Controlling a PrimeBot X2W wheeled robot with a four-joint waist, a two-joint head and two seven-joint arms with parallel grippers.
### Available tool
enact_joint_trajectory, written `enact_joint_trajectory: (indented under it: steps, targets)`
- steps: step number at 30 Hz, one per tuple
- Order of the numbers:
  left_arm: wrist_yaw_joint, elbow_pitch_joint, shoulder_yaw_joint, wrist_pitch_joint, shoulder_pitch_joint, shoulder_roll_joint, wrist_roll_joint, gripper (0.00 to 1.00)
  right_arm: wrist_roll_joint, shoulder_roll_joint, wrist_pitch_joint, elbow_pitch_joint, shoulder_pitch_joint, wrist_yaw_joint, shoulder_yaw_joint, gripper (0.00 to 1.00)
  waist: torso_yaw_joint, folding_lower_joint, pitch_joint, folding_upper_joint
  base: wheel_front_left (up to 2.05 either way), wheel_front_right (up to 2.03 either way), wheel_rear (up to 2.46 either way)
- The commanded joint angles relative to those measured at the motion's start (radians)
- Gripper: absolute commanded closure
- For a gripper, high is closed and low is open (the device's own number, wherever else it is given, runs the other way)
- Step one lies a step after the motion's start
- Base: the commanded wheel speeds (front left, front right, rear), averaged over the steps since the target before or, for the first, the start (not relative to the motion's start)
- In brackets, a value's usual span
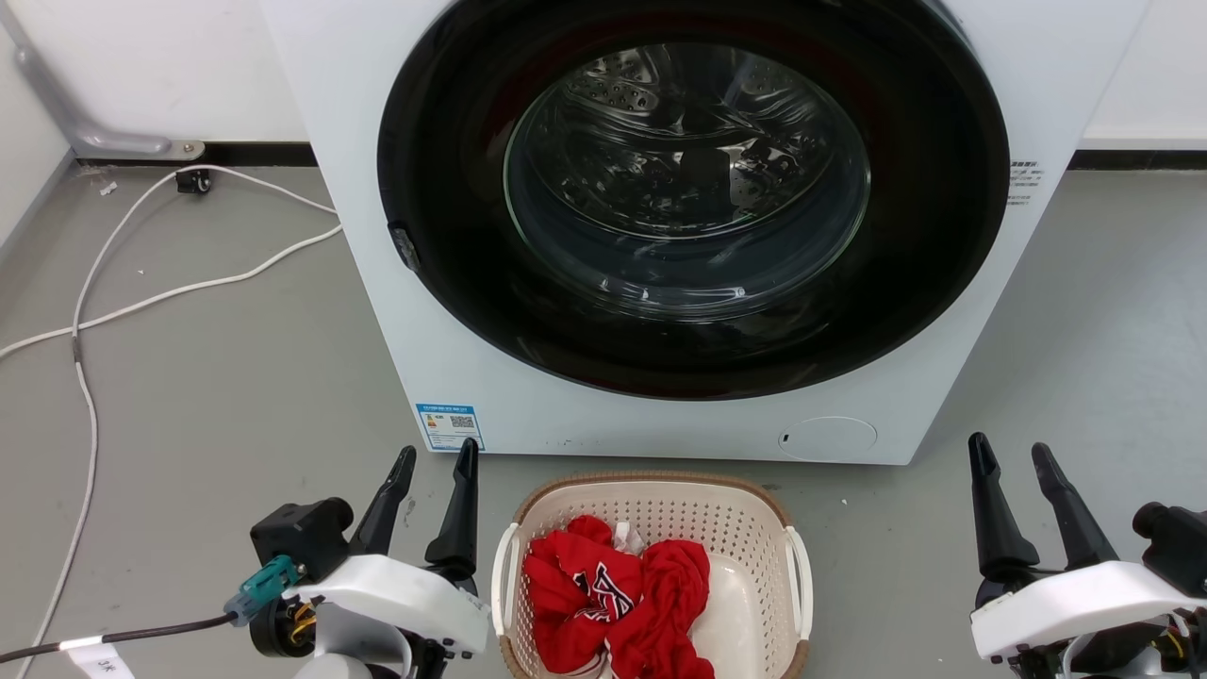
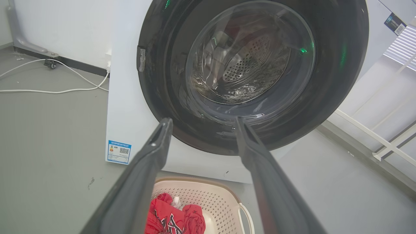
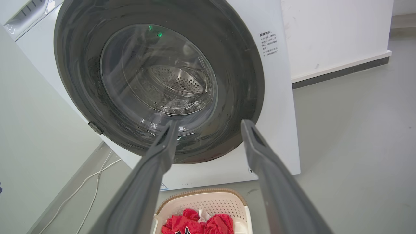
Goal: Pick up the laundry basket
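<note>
The laundry basket [image 1: 745, 528] sits on the grey floor just in front of the washing machine, cream with perforated walls, a brown rim and white side handles. Red clothes [image 1: 613, 604] lie bunched inside it. My left gripper [image 1: 436, 462] hovers open just left of the basket's left handle, fingers pointing at the machine. Well off to the basket's right, my right gripper [image 1: 1011, 453] is open too. The basket [image 2: 214, 198] shows low between the left gripper's [image 2: 201, 122] spread fingers, and the basket [image 3: 214, 201] also shows low between the right gripper's.
A white front-loading washing machine [image 1: 471, 358] with a round dark glass door [image 1: 688, 189] stands right behind the basket. White cables [image 1: 141, 302] trail over the floor at the left, running toward the wall. A white railing [image 2: 383, 136] stands to the right of the machine.
</note>
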Motion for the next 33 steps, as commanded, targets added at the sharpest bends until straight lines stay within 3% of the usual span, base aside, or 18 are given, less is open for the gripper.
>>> enact_joint_trajectory:
  steps: [1,18,33]
  targets:
    - [0.003,-0.008,-0.005,-0.009,-0.024,0.006,0.022,0.00,-0.026,-0.004,-0.010,-0.012,-0.001,0.002,-0.001,0.00,0.000,0.0000,0.000,0.0000,0.00,0.00,0.00]
    - [0.016,-0.012,-0.028,-0.051,-0.021,0.008,0.176,0.00,-0.193,-0.004,-0.056,0.002,0.016,0.002,-0.008,0.00,0.005,0.0000,-0.001,0.0000,0.00,0.00,0.00]
    - [-0.004,-0.004,-0.027,-0.087,-0.009,-0.009,0.302,0.00,-0.286,-0.004,-0.107,0.022,0.034,0.002,-0.007,0.00,0.013,0.0000,-0.004,0.0000,0.00,0.00,0.00]
